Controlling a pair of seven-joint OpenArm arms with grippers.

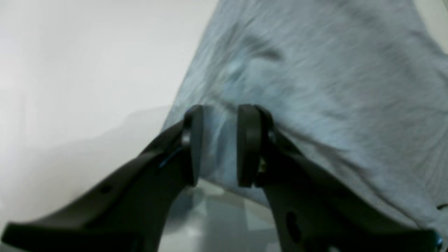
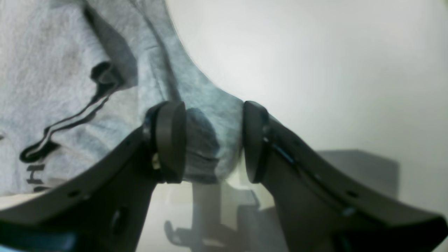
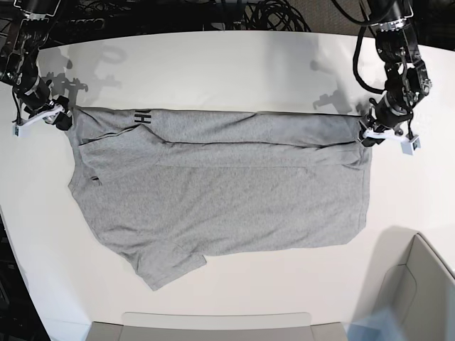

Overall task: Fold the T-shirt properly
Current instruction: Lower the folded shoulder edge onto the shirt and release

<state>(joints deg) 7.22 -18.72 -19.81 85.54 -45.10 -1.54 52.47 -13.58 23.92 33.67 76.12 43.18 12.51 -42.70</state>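
Note:
The light grey T-shirt (image 3: 227, 192) lies spread on the white table (image 3: 213, 64), its far edge folded over into a long band with black lettering (image 3: 144, 117) near the left end. My left gripper (image 3: 370, 135) stands at the band's right corner. In the left wrist view its jaws (image 1: 219, 143) are parted, with T-shirt cloth (image 1: 315, 70) loose between the pads. My right gripper (image 3: 60, 117) is at the band's left corner. In the right wrist view it (image 2: 214, 140) is part open around a bunched corner of the T-shirt (image 2: 52, 70).
A grey bin (image 3: 419, 284) stands at the near right corner, and a grey tray edge (image 3: 213, 323) runs along the front. Black cables (image 3: 270, 14) lie beyond the table's far edge. One sleeve (image 3: 167, 266) points toward the front.

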